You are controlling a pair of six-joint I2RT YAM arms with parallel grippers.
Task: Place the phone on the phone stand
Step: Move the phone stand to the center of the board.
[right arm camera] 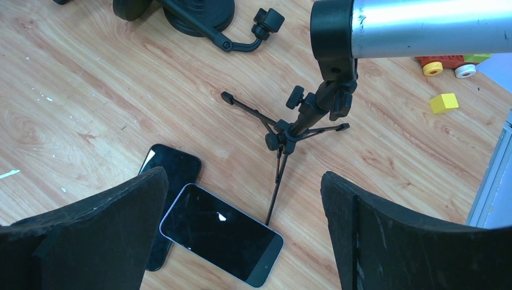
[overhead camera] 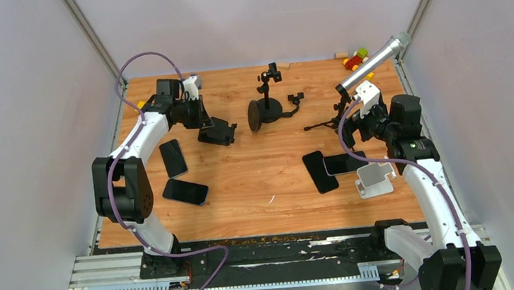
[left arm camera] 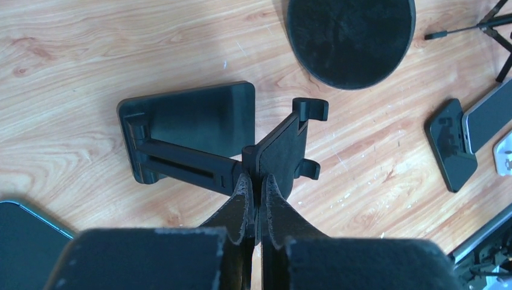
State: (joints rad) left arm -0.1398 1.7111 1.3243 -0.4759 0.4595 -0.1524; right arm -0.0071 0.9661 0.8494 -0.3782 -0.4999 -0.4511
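The left fingers (left arm camera: 244,199), bottom centre of the left wrist view, are closed on the thin cradle plate of the black folding plastic phone stand (left arm camera: 193,118), whose base rests on the wooden surface (left arm camera: 72,54). The right fingers (right arm camera: 102,223) stand wide apart, gripping nothing, above a silver-edged black phone (right arm camera: 220,234). This phone lies flat at lower centre, overlapping a second black phone (right arm camera: 175,166). In the overhead view, a third dark phone (overhead camera: 173,158) and a fourth dark phone (overhead camera: 185,191) lie at left.

Black folding phone stand (overhead camera: 217,131) at left rear, cradle pinched in jaws, dark phone (overhead camera: 173,158) lying flat beside it
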